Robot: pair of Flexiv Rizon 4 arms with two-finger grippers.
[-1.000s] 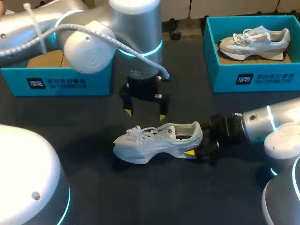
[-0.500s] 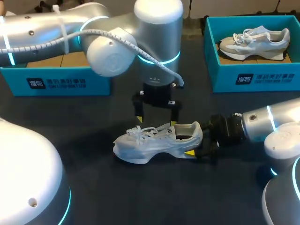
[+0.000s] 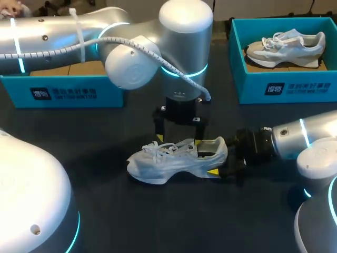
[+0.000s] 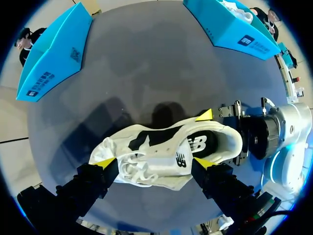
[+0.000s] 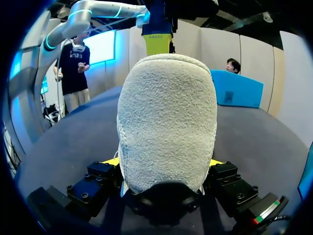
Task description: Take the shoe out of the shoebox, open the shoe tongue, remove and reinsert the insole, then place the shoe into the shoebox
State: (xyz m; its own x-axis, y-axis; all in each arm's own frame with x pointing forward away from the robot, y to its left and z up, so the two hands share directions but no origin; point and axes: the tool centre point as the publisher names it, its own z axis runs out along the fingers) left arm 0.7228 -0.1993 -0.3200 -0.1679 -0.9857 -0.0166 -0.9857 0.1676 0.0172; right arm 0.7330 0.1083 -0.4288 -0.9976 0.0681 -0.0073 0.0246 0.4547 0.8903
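Left pincer (image 4: 153, 162), fingers apart, straddles the laces and tongue of the white shoe (image 3: 174, 158). The shoe stands on its sole on the bench (image 3: 158, 216), outside the shoebox (image 3: 63, 94). Right pincer (image 5: 165, 162) is clamped on the heel. Risks: if the left fingers close on laces rather than the tongue, the pull would likely drag the shoe out of the heel grip or tip it. Descending too low could jam a fingertip against the collar.
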